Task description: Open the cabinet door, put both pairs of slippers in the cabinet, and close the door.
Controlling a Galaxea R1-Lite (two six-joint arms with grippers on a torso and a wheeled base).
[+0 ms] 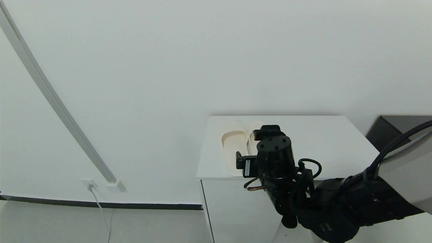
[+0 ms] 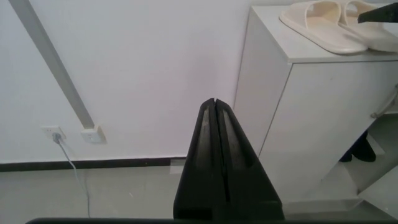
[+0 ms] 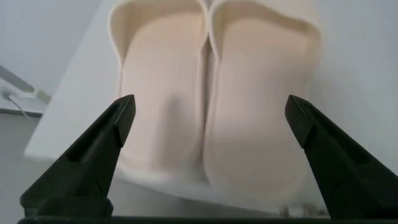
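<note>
Plain white wall (image 1: pixel 202 50) w/ pale grey cable duct (image 1: pixel 54 98) slanting down to white wall socket (image 1: pixel 89 184), thin white cord (image 1: pixel 103 212) plugged in. Black skirting strip (image 1: pixel 101 204) along btm; light grey floor (image 1: pixel 84 224) below.

Field note: I see one pair of cream, ribbed-footbed foam slippers (image 1: pixel 235 148) lying side by side and touching, footbeds up. They sit on top of the white box-shaped cabinet (image 1: pixel 332 145), toward its left front corner, near ends at the front edge. I can't tell the door's state.
</note>
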